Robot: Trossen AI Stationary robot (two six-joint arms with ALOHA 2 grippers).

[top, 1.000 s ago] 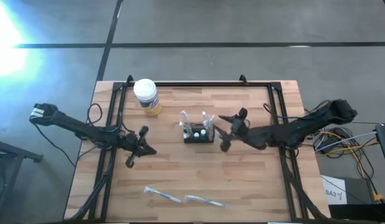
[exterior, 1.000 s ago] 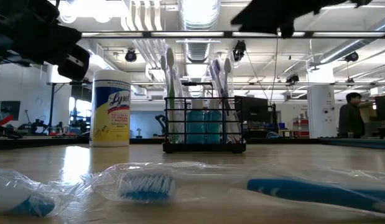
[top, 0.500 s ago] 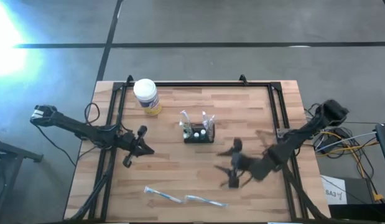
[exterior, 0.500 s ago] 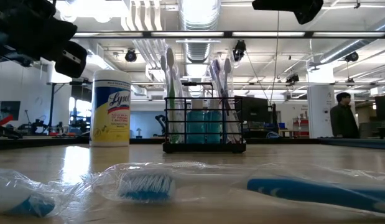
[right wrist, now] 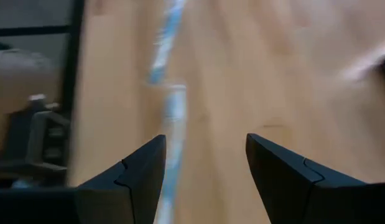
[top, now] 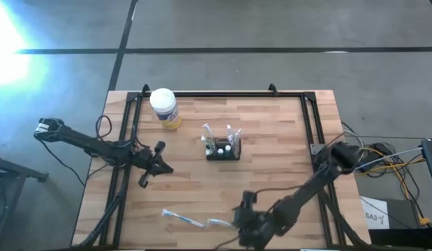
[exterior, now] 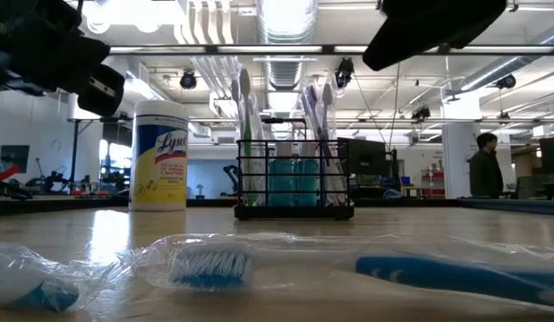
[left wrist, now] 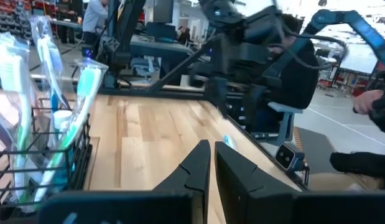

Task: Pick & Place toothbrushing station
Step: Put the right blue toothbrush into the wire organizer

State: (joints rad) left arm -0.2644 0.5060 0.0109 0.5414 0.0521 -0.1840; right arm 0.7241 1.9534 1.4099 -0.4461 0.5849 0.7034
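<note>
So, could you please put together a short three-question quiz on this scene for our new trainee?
1. True or false: the right gripper is shut on a wrapped toothbrush.
2. Which thing stands nearest the table's far left corner: A) the toothbrushing station, B) the white-lidded wipes canister, C) the wrapped toothbrushes?
3. Fill in: the left gripper waits to the left of the station with its fingers ____.

Key
1. False: it is open, empty, near the front edge of the table beside the wrapped toothbrushes.
2. B.
3. Shut.
</note>
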